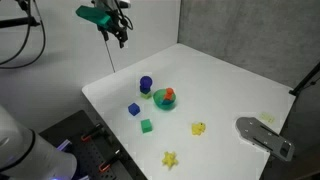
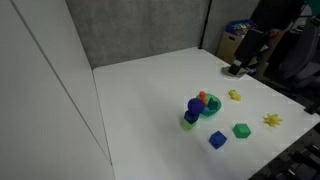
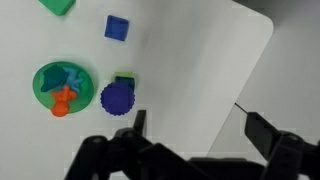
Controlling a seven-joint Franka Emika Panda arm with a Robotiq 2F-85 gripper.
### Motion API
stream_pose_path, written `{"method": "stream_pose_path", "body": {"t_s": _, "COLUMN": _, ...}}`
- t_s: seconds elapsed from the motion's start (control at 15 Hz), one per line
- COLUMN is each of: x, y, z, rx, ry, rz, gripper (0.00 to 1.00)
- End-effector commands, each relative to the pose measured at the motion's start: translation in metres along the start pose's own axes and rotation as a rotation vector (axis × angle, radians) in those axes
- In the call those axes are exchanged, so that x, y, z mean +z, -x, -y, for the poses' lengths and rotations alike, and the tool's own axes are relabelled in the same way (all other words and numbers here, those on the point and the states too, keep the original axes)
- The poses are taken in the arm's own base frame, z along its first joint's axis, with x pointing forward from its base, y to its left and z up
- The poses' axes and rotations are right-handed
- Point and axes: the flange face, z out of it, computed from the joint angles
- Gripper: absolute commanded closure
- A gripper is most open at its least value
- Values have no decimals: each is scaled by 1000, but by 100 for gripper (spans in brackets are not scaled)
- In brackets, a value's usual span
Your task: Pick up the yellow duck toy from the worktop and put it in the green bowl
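The yellow duck toy [image 1: 199, 128] sits on the white worktop, right of the green bowl [image 1: 157, 101]; it also shows in an exterior view [image 2: 235, 96]. It is out of the wrist view. The green bowl [image 2: 214, 110] holds an orange toy and a blue piece, seen clearly in the wrist view [image 3: 42, 78]. My gripper [image 1: 120, 35] hangs high above the table's far corner, well away from the duck. In the wrist view the gripper [image 3: 198, 128] is open and empty over bare worktop near the table edge.
A dark blue round toy [image 1: 146, 84] on a small green piece stands beside the bowl. A blue cube [image 1: 134, 109], a green cube [image 1: 146, 126] and a yellow star piece [image 1: 170, 158] lie nearer the front. A grey flat object [image 1: 265, 135] lies at the right edge.
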Motion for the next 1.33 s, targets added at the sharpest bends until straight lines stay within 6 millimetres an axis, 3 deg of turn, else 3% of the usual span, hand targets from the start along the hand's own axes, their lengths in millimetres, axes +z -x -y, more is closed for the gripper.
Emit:
{"method": "stream_pose_path", "body": {"t_s": 0.0, "x": -1, "y": -1, "z": 0, "rx": 0, "ry": 0, "rz": -1, "gripper": 0}}
{"method": "stream_pose_path", "body": {"t_s": 0.33, "x": -3, "y": -3, "z": 1, "rx": 2, "ry": 4, "rz": -3, "gripper": 0}}
{"method": "stream_pose_path", "body": {"t_s": 0.73, "x": -18, "y": -40, "z": -10, "rx": 107, "ry": 44, "rz": -31, "gripper": 0}}
{"method": "stream_pose_path", "body": {"t_s": 0.93, "x": -19, "y": -62, "z": -28, "rx": 200, "ry": 89, "rz": -45, "gripper": 0}}
{"method": "stream_pose_path", "body": {"t_s": 1.27, "x": -9, "y": -79, "z": -84, "rx": 374, "ry": 165, "rz": -32, "gripper": 0}}
